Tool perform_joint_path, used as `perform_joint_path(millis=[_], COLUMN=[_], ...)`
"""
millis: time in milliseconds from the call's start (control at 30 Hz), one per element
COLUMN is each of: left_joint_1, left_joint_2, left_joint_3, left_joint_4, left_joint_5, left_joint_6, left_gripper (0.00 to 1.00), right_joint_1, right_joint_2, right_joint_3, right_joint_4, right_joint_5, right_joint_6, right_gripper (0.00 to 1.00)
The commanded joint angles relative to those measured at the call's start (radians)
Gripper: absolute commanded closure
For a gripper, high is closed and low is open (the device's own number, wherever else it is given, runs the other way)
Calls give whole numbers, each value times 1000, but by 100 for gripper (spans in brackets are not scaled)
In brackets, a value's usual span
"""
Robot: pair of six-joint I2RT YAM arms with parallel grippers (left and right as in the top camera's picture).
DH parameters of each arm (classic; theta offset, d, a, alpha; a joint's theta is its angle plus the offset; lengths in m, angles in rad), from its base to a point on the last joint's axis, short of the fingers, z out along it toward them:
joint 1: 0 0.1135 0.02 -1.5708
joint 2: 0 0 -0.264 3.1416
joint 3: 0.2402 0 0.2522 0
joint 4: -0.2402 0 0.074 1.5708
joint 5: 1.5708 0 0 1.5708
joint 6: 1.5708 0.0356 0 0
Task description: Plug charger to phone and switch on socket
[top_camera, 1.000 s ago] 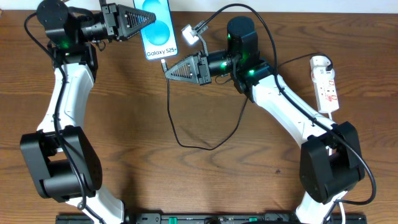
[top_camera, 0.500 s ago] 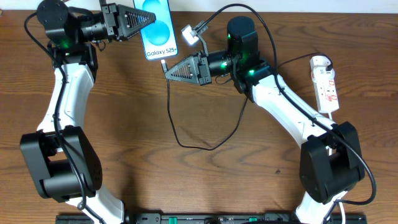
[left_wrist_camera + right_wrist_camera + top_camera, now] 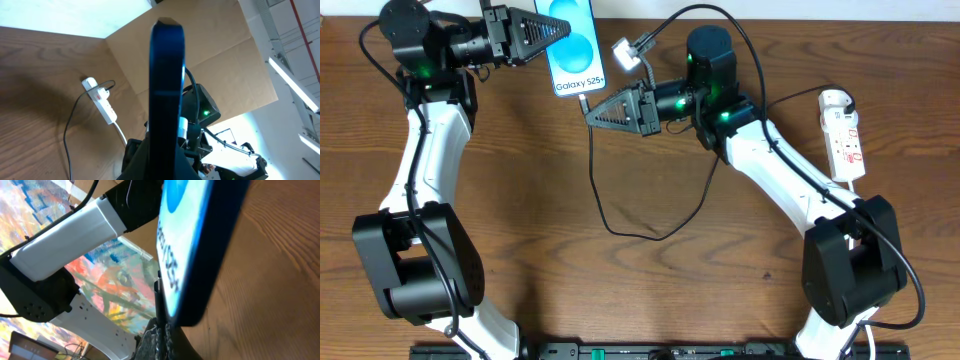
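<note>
— What's cut off?
— The phone [image 3: 575, 55], at the desk's far edge, loses its top to the frame. The charger [image 3: 597, 190] tip is hard to make out.
— Fingers?
— The left gripper [image 3: 563, 28] clamps the phone. The right gripper [image 3: 586, 111] is pinched closed on the charger at the phone's lower end.

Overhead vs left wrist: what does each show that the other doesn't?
Overhead only: the phone screen face-on, the charger looping over the table, the right gripper at the phone's bottom edge.
Left wrist only: the phone edge-on, and a cardboard wall beyond the table.
Both: phone, socket, right arm.
</note>
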Motion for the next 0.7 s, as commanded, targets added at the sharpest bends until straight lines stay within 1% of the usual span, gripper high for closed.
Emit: perform_joint_path(millis=[0, 100, 667], left_joint_1=[2, 2, 1], left_joint_2=[-17, -17, -17], left_joint_3=[4, 4, 4], left_joint_4=[7, 7, 8], left_joint_5=[2, 2, 2], left_joint_6=[10, 10, 10], left_gripper=[93, 93, 93], right_joint_1=[-12, -12, -5], right_joint_2=[6, 6, 6], right_joint_3=[1, 1, 1], right_joint_4=[-4, -31, -4], right_joint_5=[2, 25, 20], right_joint_6=[21, 21, 24], right_gripper=[99, 99, 99])
